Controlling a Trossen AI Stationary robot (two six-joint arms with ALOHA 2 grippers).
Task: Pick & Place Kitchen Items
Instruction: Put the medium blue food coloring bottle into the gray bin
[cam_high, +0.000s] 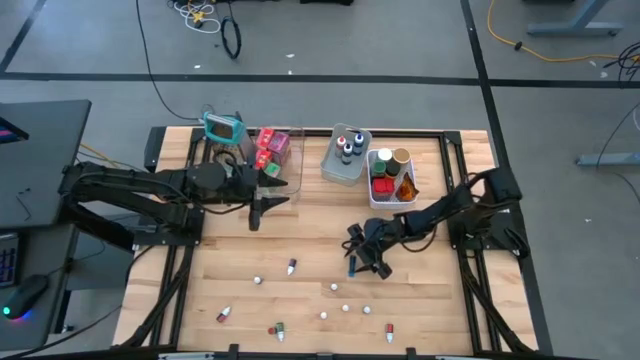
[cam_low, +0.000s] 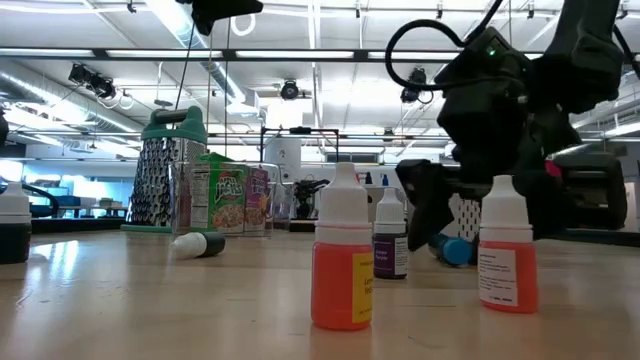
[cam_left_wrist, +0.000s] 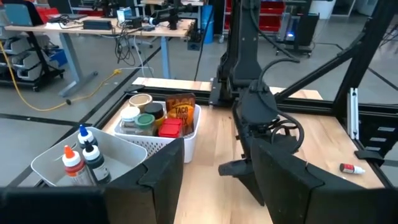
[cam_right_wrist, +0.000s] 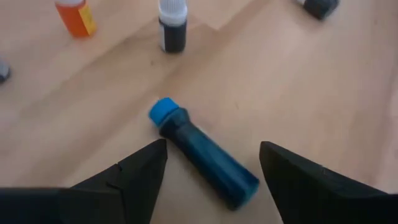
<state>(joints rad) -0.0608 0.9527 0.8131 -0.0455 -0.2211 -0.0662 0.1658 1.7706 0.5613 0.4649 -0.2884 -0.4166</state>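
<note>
Down near the middle of the bench (cam_high: 320, 262), the right pincer (cam_high: 357, 262) hangs low with its jaws spread wide over a blue bottle (cam_right_wrist: 202, 152) that lies on its side on the wood, blue cap pointing away from the wrist; the fingers (cam_right_wrist: 130, 177) stand on either side of it without touching it. Just beyond it stand a dark little bottle with a white cap (cam_right_wrist: 172, 26) and an orange one (cam_right_wrist: 74, 15).

Farther back, the left pincer (cam_high: 262, 203) hovers above the bench beside the clear bin (cam_high: 285, 160), its jaws apart and empty. The clear bin holds red and pink packets (cam_high: 268, 145); the grey bin (cam_high: 345, 158) holds bright-capped bottles, and the white bin (cam_high: 390, 178) holds lidded jars (cam_left_wrist: 142, 112) and a red box (cam_left_wrist: 170, 127). A teal-framed grater (cam_high: 222, 127) stands at the back edge.

Several tiny bottles (cam_high: 345, 308) lie scattered along the front of the bench, well apart from both arms.
</note>
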